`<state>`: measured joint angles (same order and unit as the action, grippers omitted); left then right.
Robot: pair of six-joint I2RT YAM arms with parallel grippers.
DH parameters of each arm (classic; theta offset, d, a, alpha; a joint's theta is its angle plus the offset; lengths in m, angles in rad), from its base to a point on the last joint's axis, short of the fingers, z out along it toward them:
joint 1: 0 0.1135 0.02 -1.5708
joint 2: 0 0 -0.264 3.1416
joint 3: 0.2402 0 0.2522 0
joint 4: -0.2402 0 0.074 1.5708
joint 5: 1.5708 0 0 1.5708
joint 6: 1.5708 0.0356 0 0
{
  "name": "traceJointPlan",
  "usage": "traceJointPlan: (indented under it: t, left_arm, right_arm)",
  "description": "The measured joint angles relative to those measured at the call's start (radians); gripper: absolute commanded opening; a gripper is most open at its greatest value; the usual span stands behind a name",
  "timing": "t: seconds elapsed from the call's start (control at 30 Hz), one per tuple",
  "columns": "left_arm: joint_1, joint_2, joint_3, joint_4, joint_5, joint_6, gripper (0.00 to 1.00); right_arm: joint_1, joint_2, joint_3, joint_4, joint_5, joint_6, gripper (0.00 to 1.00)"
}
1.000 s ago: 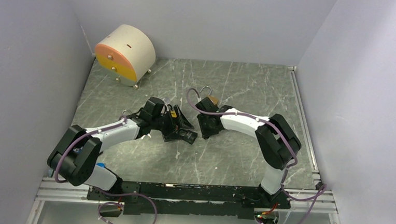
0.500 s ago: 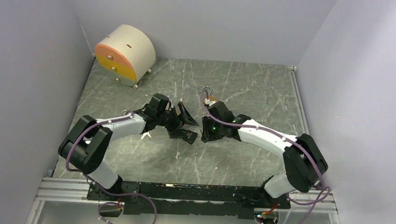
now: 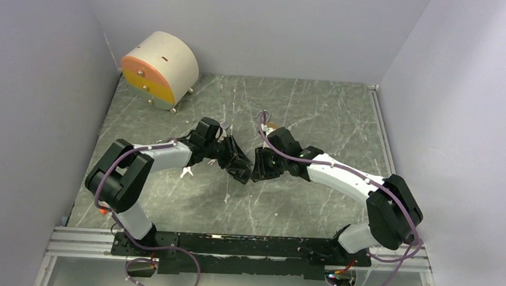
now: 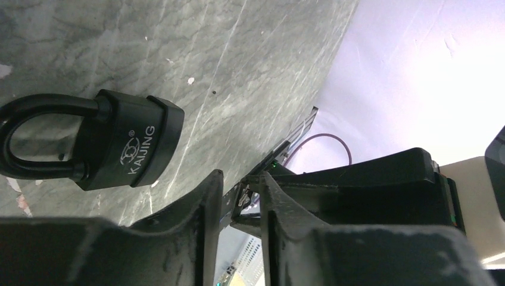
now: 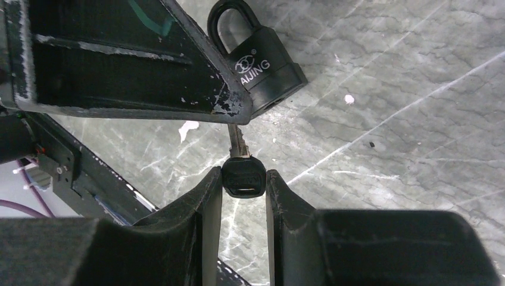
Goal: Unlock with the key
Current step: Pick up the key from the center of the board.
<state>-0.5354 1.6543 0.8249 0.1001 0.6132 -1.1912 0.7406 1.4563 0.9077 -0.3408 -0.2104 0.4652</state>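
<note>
So, both arms are reaching in low and meeting nose to nose around the middle of the tabletop (image 3: pixel 318 114). The right tool (image 5: pixel 243 173) is clamped on the key (image 5: pixel 243 182). The key's black head is squeezed between the two fingers (image 5: pixel 199 220), and the silver blade sticks out ahead toward the left tool (image 4: pixel 240 180).

From the right wrist view, the blade's tip runs up to the edge of one of the left tool's fingers and goes out of sight behind it. On the left wrist view those fingers stand close together with just a narrow slot between them. A bit of metal shows in that slot, but honestly I can't tell whether they're pinching the blade or only bracketing it.

The padlock (image 5: pixel 259 62) is black with KAIJING printed on the body. It lies on the tabletop just beyond the two tools, held by neither, with its shackle pointing away from the key. In the right wrist view its bottom end is partly covered by the left tool's finger.

Way off in the far left corner there's a cream drum-shaped thing (image 3: pixel 161 68) with an orange and yellow face.
</note>
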Motion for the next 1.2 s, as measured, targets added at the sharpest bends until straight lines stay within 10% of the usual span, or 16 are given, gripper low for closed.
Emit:
traceJointPlan:
  t: [0.3,0.53,0.73,1.2]
  left_arm:
    - [-0.003,0.002,0.007,0.001,0.043,0.007,0.02]
    - [-0.006,-0.009,0.032,-0.012,0.076,0.086,0.03]
    - [-0.006,-0.093,0.117,-0.023,0.159,0.187,0.03]
    - [-0.006,-0.191,0.14,0.302,0.359,0.14,0.02]
  right_arm:
    - [0.0,0.0,0.002,0.017,-0.02,0.034,0.28]
    - [-0.124,-0.074,-0.071,0.114,-0.146,0.161,0.79]
    - [-0.209,-0.354,-0.24,0.344,-0.288,0.28,0.85]
    - [-0.209,-0.499,-0.399,0.801,-0.419,0.538,0.23]
